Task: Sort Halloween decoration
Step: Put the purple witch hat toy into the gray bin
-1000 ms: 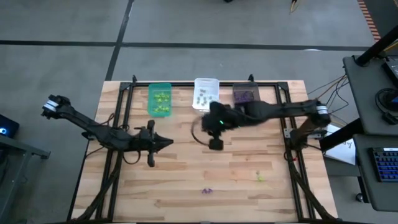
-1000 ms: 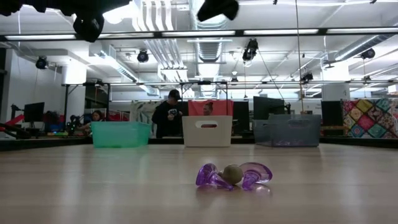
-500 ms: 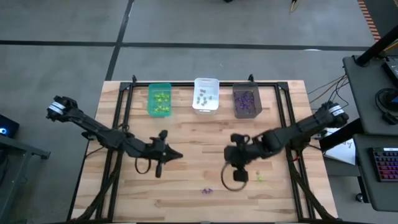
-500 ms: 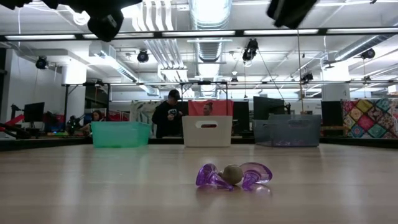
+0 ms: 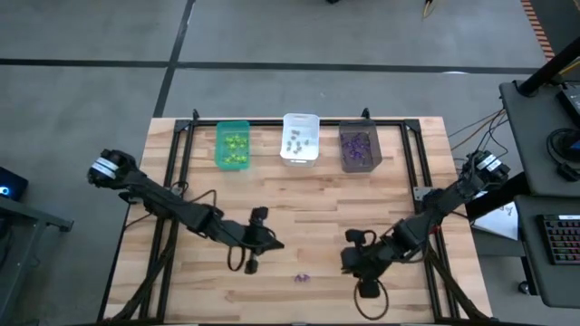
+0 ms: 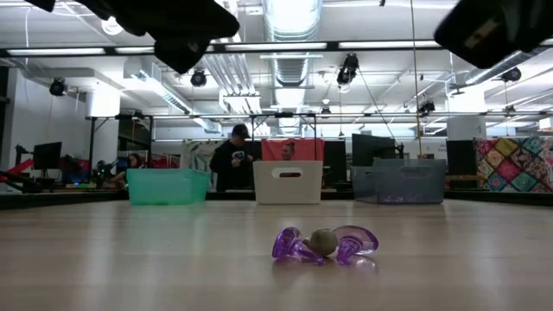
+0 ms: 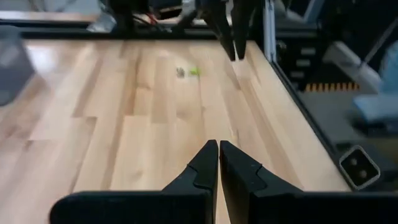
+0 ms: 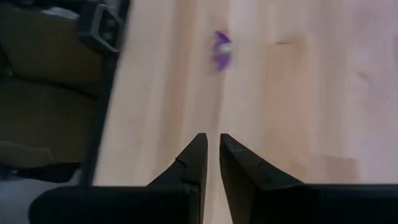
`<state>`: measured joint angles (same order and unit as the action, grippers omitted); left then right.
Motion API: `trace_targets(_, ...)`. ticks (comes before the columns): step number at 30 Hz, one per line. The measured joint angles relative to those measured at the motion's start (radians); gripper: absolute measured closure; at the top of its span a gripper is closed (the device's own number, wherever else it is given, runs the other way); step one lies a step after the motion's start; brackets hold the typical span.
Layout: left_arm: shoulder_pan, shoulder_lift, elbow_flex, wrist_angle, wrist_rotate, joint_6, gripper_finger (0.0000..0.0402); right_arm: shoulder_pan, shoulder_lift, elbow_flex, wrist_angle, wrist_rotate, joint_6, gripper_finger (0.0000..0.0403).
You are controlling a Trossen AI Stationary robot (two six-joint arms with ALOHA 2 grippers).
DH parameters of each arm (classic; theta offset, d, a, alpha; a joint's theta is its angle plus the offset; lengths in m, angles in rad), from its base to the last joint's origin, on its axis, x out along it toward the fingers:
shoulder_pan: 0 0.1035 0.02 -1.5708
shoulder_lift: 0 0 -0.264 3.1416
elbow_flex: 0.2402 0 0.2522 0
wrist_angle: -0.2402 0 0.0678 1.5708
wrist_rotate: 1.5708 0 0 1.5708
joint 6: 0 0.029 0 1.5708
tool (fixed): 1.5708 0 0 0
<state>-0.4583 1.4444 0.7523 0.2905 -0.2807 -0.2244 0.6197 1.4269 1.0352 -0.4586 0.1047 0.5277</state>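
A purple spiky trinket (image 5: 302, 277) (image 6: 324, 244) (image 8: 221, 48) lies on the wooden table near its front edge, between my two grippers. My left gripper (image 5: 275, 244) (image 7: 218, 149) hangs above the table to the trinket's left, shut and empty. My right gripper (image 5: 348, 263) (image 8: 211, 144) hangs to its right, pointing down at a slant, fingers all but together with nothing between them. A yellow-green trinket (image 7: 194, 71) and a greyish one (image 7: 180, 72) lie below the right arm. More trinkets fill the three bins at the far edge.
The green bin (image 5: 233, 145), white bin (image 5: 300, 138) and dark grey bin (image 5: 359, 147) stand in a row at the table's far edge. A black frame runs along the table's sides. Bare wood lies between bins and grippers. People stand in the room behind.
My right gripper has swung from beside the bins toward the near edge and down, ending right of the purple trinket. My left gripper has gone rightward and toward the near edge, a little lower. The purple trinket has not moved.
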Motion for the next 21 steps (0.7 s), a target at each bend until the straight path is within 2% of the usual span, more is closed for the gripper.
trace_targets(4, -0.002, 0.082, 0.056, -0.022, 0.059, 0.033, 0.0401, 0.026, 0.0, -0.07, 0.124, 0.0, 0.053, 0.0369)
trace_targets(7, -0.006, 0.143, 0.093, -0.024, 0.064, 0.04, 0.0391, 0.041, 0.0, -0.102, 0.165, 0.004, 0.11, 0.0369)
trace_targets(14, -0.029, 0.296, 0.182, -0.024, 0.064, 0.034, 0.0341, 0.096, 0.001, -0.128, 0.174, 0.01, 0.24, 0.0369)
trace_targets(21, -0.076, 0.42, 0.233, -0.023, 0.064, 0.056, 0.0293, 0.17, 0.002, -0.129, 0.184, 0.105, 0.303, 0.0369)
